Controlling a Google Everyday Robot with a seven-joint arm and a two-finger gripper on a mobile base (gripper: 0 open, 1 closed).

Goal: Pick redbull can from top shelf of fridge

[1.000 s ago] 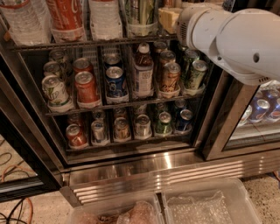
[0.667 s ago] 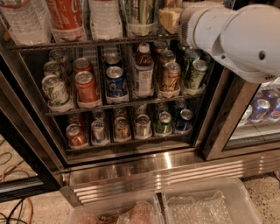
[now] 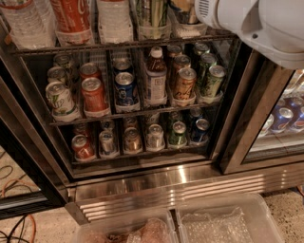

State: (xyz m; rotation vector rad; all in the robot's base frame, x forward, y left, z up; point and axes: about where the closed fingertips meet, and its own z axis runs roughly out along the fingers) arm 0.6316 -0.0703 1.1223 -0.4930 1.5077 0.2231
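Observation:
The fridge (image 3: 237, 123) stands open in front of me, with black frames and a ribbed steel base. The top shelf (image 3: 118, 46) is a dark wire rack with clear trays that hold bottles and cans. A tall slim can with silver and dark panels (image 3: 152, 13) stands there right of the middle; its top is cut off, so I cannot tell whether it is the redbull can. Another can (image 3: 184, 12) stands to its right, next to my arm's white shell (image 3: 256, 23). The gripper itself is out of view beyond the top edge.
A blue Pepsi can (image 3: 126, 90), a red can (image 3: 94, 95), a small bottle (image 3: 156, 78) and several other cans fill the middle rack. More cans sit on the lowest rack (image 3: 142, 154). Blue cans (image 3: 285, 116) show behind the right glass door. Clear bins (image 3: 223, 223) lie on the floor.
My arm has moved up and to the right. Its yellowish front part near the top rack's right end has left the view. The cans have not moved.

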